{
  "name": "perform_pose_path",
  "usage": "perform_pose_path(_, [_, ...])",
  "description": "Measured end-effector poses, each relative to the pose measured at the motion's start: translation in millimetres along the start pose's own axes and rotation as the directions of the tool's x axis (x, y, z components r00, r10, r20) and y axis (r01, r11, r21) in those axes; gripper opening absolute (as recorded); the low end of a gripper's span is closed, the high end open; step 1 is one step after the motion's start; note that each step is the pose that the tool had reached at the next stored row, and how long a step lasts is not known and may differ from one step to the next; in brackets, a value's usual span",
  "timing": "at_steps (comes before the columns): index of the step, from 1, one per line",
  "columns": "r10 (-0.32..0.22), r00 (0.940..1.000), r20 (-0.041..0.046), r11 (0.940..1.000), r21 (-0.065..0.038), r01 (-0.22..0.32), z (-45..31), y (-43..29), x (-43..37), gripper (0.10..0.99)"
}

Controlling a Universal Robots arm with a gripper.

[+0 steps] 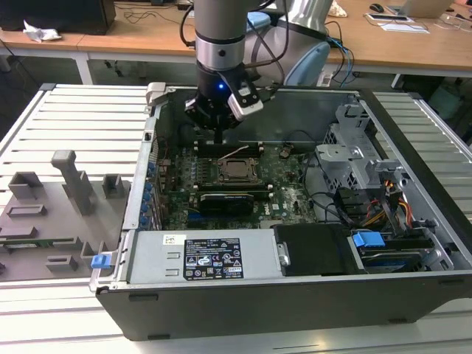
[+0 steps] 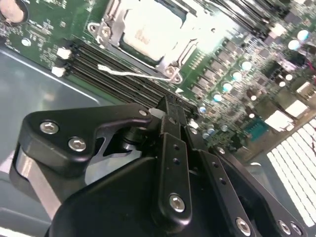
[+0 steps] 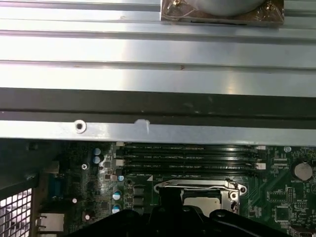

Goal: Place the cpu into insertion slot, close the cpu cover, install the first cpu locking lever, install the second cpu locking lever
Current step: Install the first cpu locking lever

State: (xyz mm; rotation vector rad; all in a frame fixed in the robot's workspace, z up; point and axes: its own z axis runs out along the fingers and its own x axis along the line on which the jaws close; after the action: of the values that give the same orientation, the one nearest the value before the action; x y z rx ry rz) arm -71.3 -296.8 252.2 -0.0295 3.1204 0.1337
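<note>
Second wrist view: cpu (image 2: 148, 30) sits in slot (image 2: 174, 71), cover (image 2: 185, 44) seemingly down. Gripper (image 2: 170, 101) clenched and empty over the memory sticks (image 2: 113, 74), beside a loose lever (image 2: 129, 74). Risk: the thin lever slips off the closed tips, or the tips scrape the sticks.

The exterior view holds one open computer case (image 1: 258, 310), one cpu (image 1: 240, 171) at centre, one long black card (image 1: 234, 200) just below, and two blue tabs: one blue tab (image 1: 101, 259) lower left, a second blue tab (image 1: 367, 240) lower right.
</note>
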Motion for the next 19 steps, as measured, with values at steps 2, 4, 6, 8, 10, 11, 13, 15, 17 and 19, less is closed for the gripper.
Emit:
perform_pose_path(2, [0.0,1.0,-0.0001,1.0,-0.004,0.0,1.7,-0.3,-7.1,0.106])
perform_pose_path(4, [0.001,1.0,0.0004,0.9995,-0.031,-0.001,2.3,-0.4,-11.0,0.106])
perform_pose_path(6, [0.001,1.0,0.0011,0.998,-0.063,-0.001,2.8,-0.7,-11.3,0.106])
perform_pose_path(8, [0.001,1.0,0.001,0.998,-0.063,-0.001,6.8,-1.1,-12.1,0.106])
perform_pose_path(10, [0.001,1.0,0.0009,0.9982,-0.06,-0.001,13.3,-1.7,-18.0,0.106])
perform_pose_path(11, [0.001,1.0,0.001,0.9982,-0.06,-0.001,14.7,-1.9,-19.7,0.106])
perform_pose_path(13, [-0.009,1.0,0.0006,0.9982,-0.06,0.009,17.4,-1.6,-22.9,0.106])
perform_pose_path(15, [-0.031,0.9995,-0.0002,0.9977,-0.06,0.031,18.8,-1.7,-23.4,0.106])
perform_pose_path(17, [-0.033,0.9994,-0.0005,0.9977,-0.06,0.033,20.7,-1.8,-24.6,0.106])
perform_pose_path(19, [-0.033,0.9994,-0.0009,0.998,-0.054,0.033,23.1,-1.8,-27.1,0.106])
